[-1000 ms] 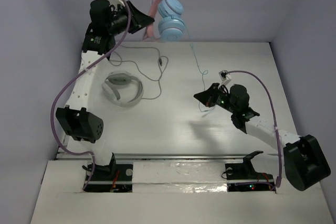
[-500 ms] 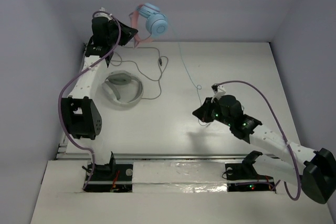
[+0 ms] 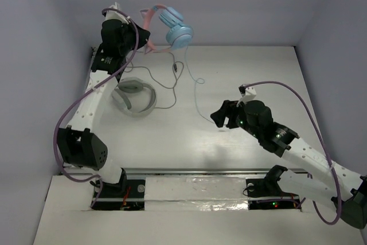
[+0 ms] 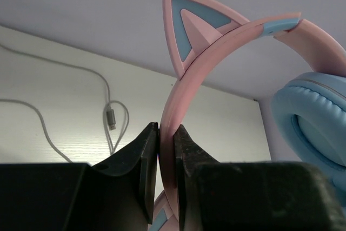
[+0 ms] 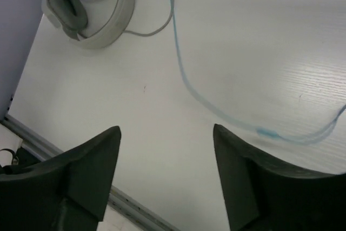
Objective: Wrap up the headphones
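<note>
Headphones (image 3: 174, 27), pink cat-eared band, light-blue earcups: held aloft over the far left of the desk (image 3: 252, 73). The left hand (image 4: 166, 133) is clamped on the headband. Light-blue cable (image 3: 196, 93): hangs from the earcups down toward the desk. Right hand (image 5: 167, 150): fingers spread wide, holding nothing, above the cable's lower run. Grey-white headset (image 3: 135, 97) with grey cable (image 3: 166, 81): flat on the desk, left side.
</note>
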`<state>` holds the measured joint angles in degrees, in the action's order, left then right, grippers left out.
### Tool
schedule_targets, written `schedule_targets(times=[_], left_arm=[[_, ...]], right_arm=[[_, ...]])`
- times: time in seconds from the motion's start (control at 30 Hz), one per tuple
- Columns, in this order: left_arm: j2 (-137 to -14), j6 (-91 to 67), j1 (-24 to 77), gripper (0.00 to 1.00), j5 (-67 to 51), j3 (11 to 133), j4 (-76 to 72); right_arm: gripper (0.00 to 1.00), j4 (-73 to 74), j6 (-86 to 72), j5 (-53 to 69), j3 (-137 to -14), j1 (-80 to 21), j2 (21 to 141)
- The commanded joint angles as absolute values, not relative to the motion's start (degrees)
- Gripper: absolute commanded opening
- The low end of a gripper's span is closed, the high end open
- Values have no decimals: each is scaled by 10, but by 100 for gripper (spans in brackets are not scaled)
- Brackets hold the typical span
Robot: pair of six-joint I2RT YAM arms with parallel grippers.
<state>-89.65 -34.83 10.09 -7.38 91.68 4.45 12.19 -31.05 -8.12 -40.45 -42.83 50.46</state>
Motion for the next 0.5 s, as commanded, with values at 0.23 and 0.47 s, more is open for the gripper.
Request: schedule_targets(times=[0.23,0.47], left_arm=[[-803,-250,161,0,-56,877,64],[-807,-243,215,0,-119,897,100]], right_arm=[[58,100,-236,-93,-490,-431,441],[85,-40,-168,-68,-488,-431,506]])
